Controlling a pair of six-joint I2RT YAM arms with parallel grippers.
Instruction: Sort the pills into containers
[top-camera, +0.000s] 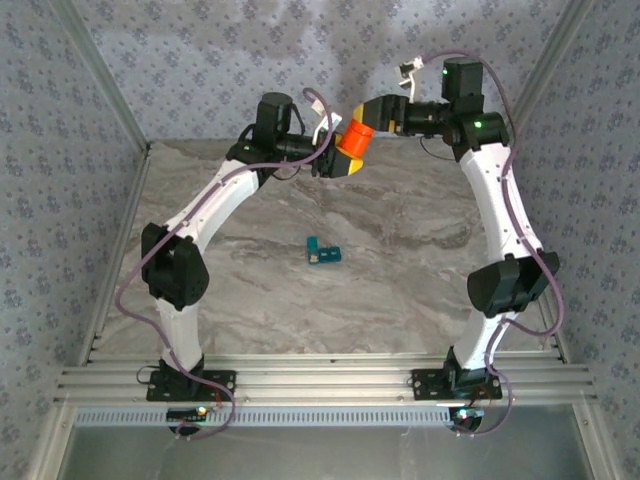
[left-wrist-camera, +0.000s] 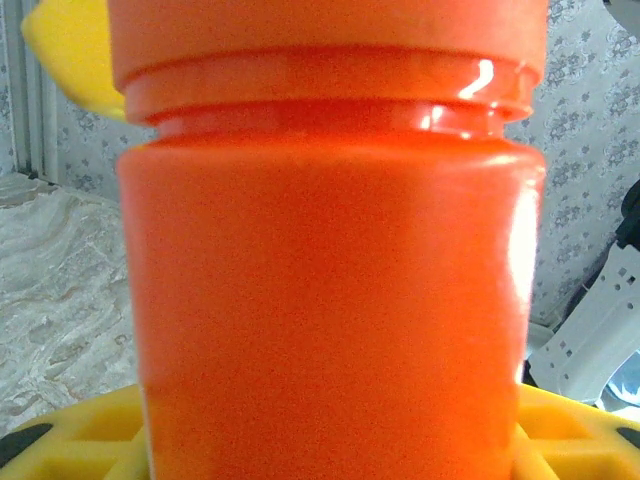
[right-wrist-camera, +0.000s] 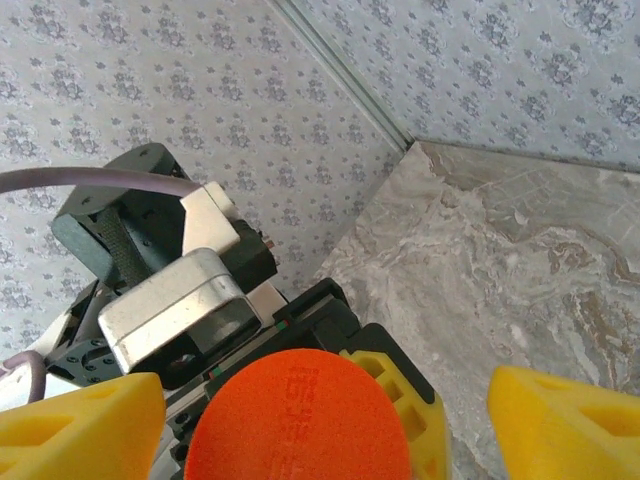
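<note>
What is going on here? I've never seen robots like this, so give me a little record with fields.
setting: grey marbled table, patterned walls around it
left gripper: shut on the orange bottle, holding it up off the table
right gripper: open, its yellow fingers on either side of the cap
cap: orange, round, on the bottle
pill box: teal, lying on the table between the arms, untouched; too small to tell how its lids stand

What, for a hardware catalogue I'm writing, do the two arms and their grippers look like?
The left arm and right arm have white links, black joints and looping purple-grey cables. The right arm shows green lights. Gripper fingers are yellow plastic.
</note>
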